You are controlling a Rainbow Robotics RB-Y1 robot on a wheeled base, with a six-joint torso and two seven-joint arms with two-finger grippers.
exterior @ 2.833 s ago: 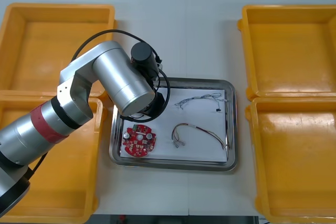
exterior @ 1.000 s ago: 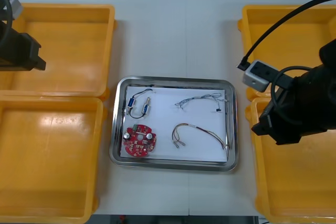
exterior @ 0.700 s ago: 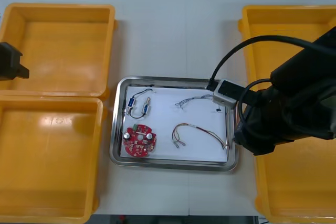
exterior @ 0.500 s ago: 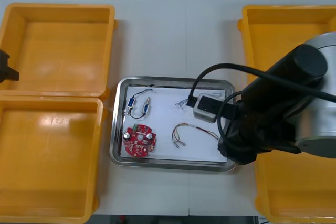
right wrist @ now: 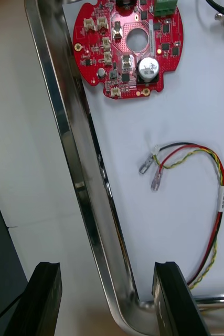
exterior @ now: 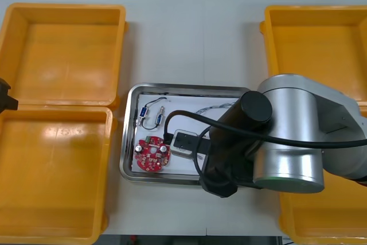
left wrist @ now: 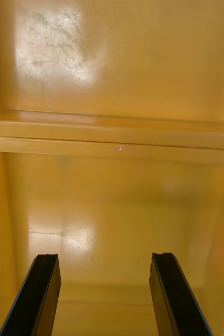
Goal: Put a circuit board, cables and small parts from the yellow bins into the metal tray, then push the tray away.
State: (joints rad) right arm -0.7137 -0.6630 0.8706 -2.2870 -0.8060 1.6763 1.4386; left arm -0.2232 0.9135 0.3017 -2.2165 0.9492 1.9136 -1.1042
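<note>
The metal tray (exterior: 127, 142), white inside, lies between the yellow bins. In it are a round red circuit board (exterior: 152, 154), a black cable with small metal parts (exterior: 150, 116) and a twisted blue and white cable (exterior: 212, 108). My right arm (exterior: 287, 136) covers the tray's right half. In the right wrist view my right gripper (right wrist: 110, 302) is open, one finger on each side of the tray's rim (right wrist: 82, 173) near a corner. The circuit board (right wrist: 117, 58) and a red and yellow cable (right wrist: 221, 197) lie beyond it. My left gripper (left wrist: 106, 296) hangs open over bare yellow bins.
Two yellow bins (exterior: 63, 50) stand at the left and two at the right (exterior: 312, 44); all show bare floors. A bin wall (left wrist: 112, 142) crosses ahead of the left fingers. The left arm (exterior: 4, 97) shows at the table's left edge.
My right arm has swung in from the right-hand bins and now covers the tray's right half. The left arm has pulled back from the tray to the left edge.
</note>
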